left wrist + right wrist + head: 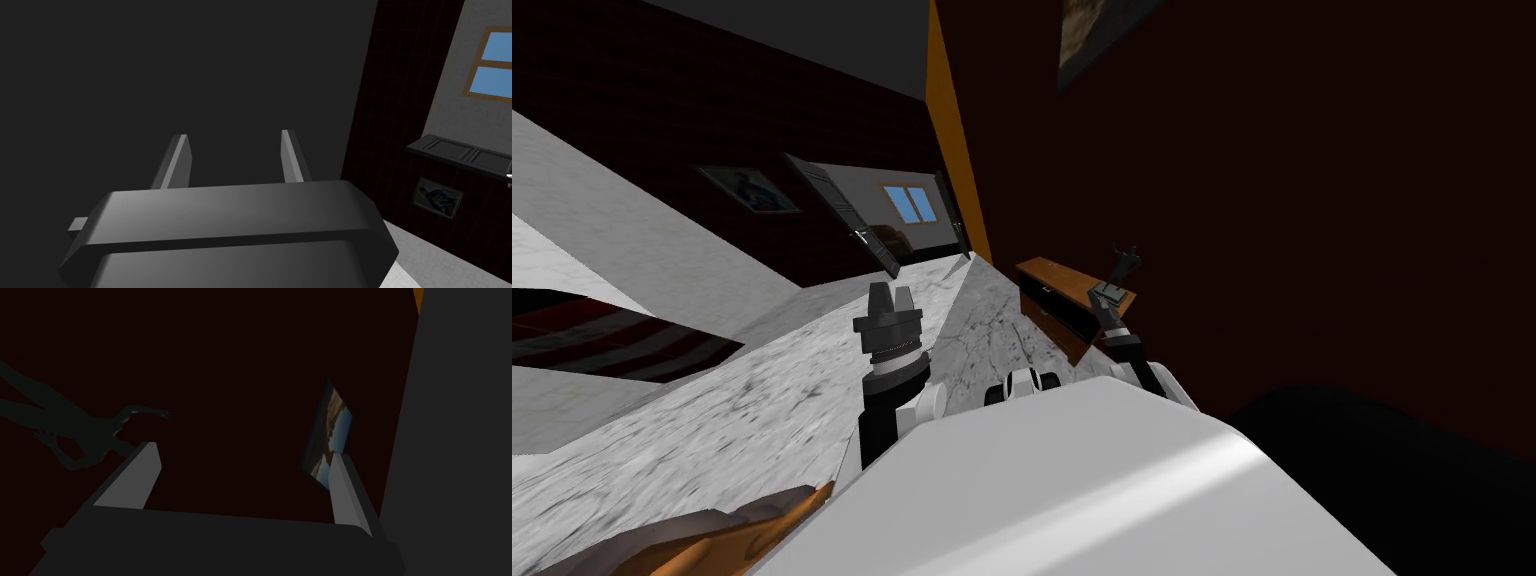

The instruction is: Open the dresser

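Note:
The dresser (1053, 299) is a low cabinet with an orange-brown top and a dark front, standing against the dark red wall ahead to my right. A dark statuette (1123, 262) stands on its near end and shows as a dim figure (85, 435) in the right wrist view. My right gripper (1109, 293) is raised over the dresser's near end, pointing up at the wall, and it (245, 460) is open and holds nothing. My left gripper (890, 297) is held upright above the floor, left of the dresser, and it (232, 145) is open with nothing between its fingers.
Pale marble floor (982, 330) runs ahead to an open dark door (847, 222). An orange wall edge (957, 140) rises beyond the dresser. A brown wooden object (712, 540) lies at my lower left. A white slab with a dark striped patch (612, 340) lies to the left.

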Controlling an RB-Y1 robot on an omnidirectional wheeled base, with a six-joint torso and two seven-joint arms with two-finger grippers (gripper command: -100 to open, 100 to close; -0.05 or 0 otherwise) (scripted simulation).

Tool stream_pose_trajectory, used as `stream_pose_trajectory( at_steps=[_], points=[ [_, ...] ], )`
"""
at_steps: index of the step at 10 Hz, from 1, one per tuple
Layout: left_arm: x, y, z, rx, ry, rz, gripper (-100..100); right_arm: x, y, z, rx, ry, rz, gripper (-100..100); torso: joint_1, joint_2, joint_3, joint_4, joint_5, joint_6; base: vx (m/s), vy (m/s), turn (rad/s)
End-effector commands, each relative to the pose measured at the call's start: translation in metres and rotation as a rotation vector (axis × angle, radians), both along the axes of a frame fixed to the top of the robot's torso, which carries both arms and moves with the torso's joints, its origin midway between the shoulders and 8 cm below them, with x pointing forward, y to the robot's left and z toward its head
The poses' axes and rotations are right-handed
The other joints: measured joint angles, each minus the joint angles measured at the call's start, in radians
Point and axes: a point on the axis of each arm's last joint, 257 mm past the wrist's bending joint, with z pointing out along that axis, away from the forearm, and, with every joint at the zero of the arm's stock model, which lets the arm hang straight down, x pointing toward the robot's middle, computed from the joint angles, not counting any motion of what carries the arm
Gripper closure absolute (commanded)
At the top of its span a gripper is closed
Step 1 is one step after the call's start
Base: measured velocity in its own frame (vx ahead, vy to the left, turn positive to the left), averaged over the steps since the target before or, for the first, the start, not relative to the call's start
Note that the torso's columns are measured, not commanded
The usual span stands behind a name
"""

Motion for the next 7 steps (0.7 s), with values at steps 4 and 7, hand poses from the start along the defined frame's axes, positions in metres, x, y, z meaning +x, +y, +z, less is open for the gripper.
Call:
stream_pose_trajectory(
  at_steps=[4, 7],
  points=[
    [0.000, 0.000, 0.000, 0.000, 0.000, 0.000, 0, -0.004, -0.022, -0.031, -0.206, 0.121, -0.096, -100, 0.001, 0.000, 0.000, 0.000, 0.000, 0.000, 0.052, -0.021, 0.177],
    [0.000, 0.000, 0.000, 0.000, 0.000, 0.000, 0, -0.013, -0.041, -0.058, -0.352, 0.225, -0.160, -100, 0.000, 0.001, 0.000, 0.000, 0.000, 0.001, 0.056, -0.027, 0.212]
  ],
)
